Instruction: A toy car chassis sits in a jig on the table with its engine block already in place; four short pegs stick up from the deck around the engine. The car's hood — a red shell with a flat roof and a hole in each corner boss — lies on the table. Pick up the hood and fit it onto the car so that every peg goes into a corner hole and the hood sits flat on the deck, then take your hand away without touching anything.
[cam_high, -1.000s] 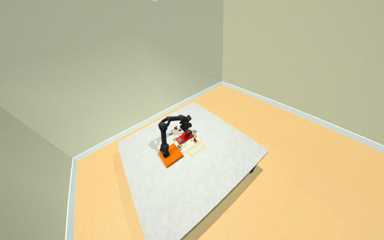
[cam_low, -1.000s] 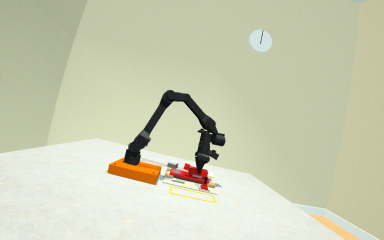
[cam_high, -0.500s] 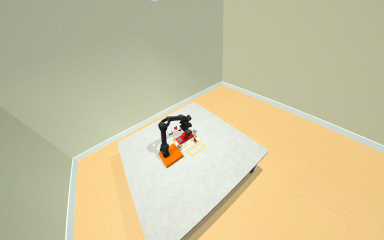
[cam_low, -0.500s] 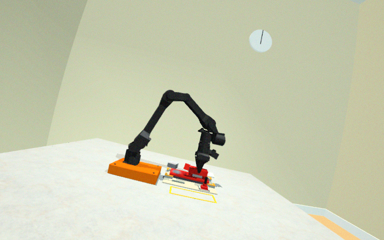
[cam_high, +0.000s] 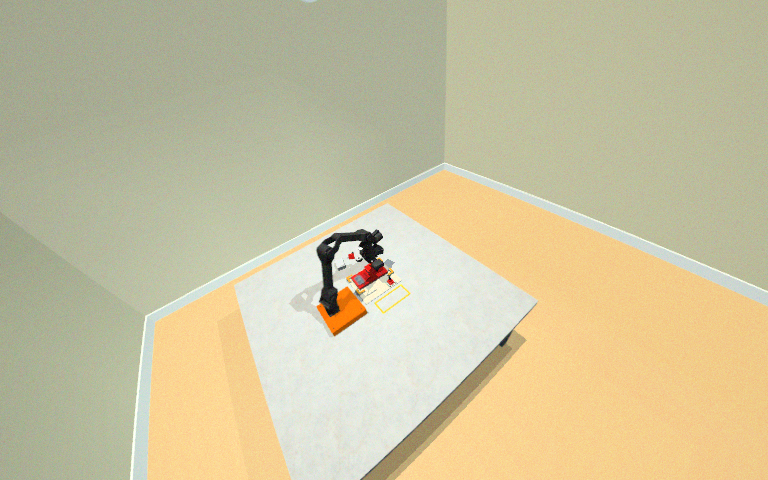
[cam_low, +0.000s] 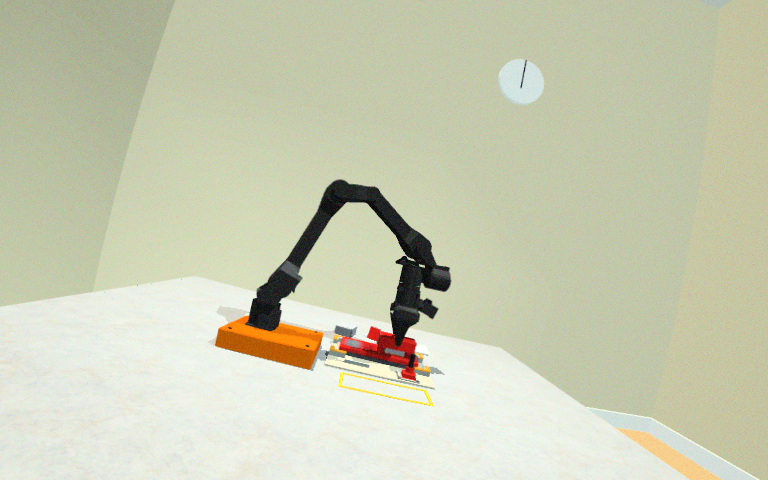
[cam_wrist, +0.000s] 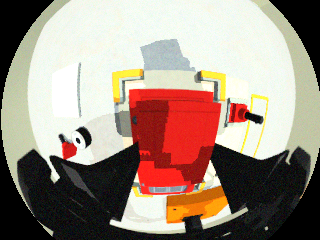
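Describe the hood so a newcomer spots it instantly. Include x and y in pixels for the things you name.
Find the orange base (cam_high: 352, 316) (cam_low: 266, 349) (cam_wrist: 181, 209). Beyond it, over the car in the jig, is the red hood (cam_low: 393, 341) (cam_wrist: 175, 125). Unlike the other red pieces, it sits between the gripper's (cam_low: 399, 343) (cam_wrist: 176, 150) black fingers.

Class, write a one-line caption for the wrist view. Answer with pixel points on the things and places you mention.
Gripper (cam_high: 376, 263) (cam_low: 399, 343) (cam_wrist: 176, 146) shut on the red hood (cam_low: 390, 340) (cam_wrist: 175, 125), with yellow corner brackets (cam_wrist: 116, 85) around it and an orange block (cam_high: 346, 316) (cam_low: 266, 346) (cam_wrist: 180, 209) at the bottom.

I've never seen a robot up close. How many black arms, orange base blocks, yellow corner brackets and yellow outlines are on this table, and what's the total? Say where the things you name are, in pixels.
Black arm (cam_high: 326, 277) (cam_low: 305, 240) (cam_wrist: 192, 223): 1
Orange base block (cam_high: 348, 310) (cam_low: 269, 349) (cam_wrist: 180, 212): 1
Yellow corner brackets (cam_high: 360, 292) (cam_low: 336, 349) (cam_wrist: 117, 85): 4
Yellow outline (cam_high: 397, 303) (cam_low: 386, 396) (cam_wrist: 259, 96): 1
Total: 7
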